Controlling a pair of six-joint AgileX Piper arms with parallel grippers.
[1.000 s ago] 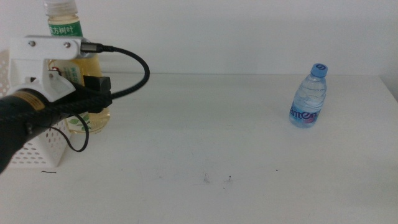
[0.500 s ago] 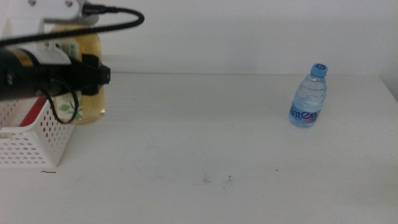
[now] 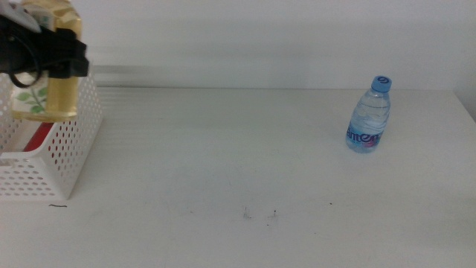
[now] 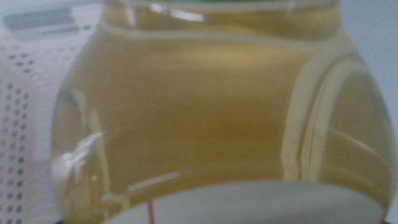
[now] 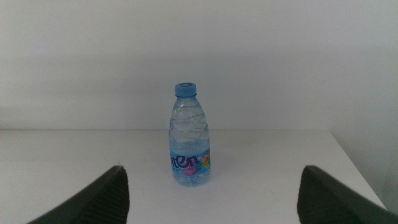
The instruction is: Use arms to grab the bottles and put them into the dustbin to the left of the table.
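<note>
Left fingers point(image 3: 63, 59) clamp yellow bottle point(image 3: 50, 93), upright, hanging over white dustbin point(image 3: 71, 152); release goes straight down. Right fingers point(image 5: 211, 199) spread wide, water bottle point(image 5: 189, 137) upright on bench point(image 3: 245, 164), dead ahead between them.

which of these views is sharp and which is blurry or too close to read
Middle view: table and water bottle sharp, but the left gripper with the yellow-drink bottle over the dustbin is smeared by motion. Left wrist view: the yellow-drink bottle fills the frame, soft, with glare streaks. Right wrist view: water bottle crisp, the right gripper's fingers dark and soft.
</note>
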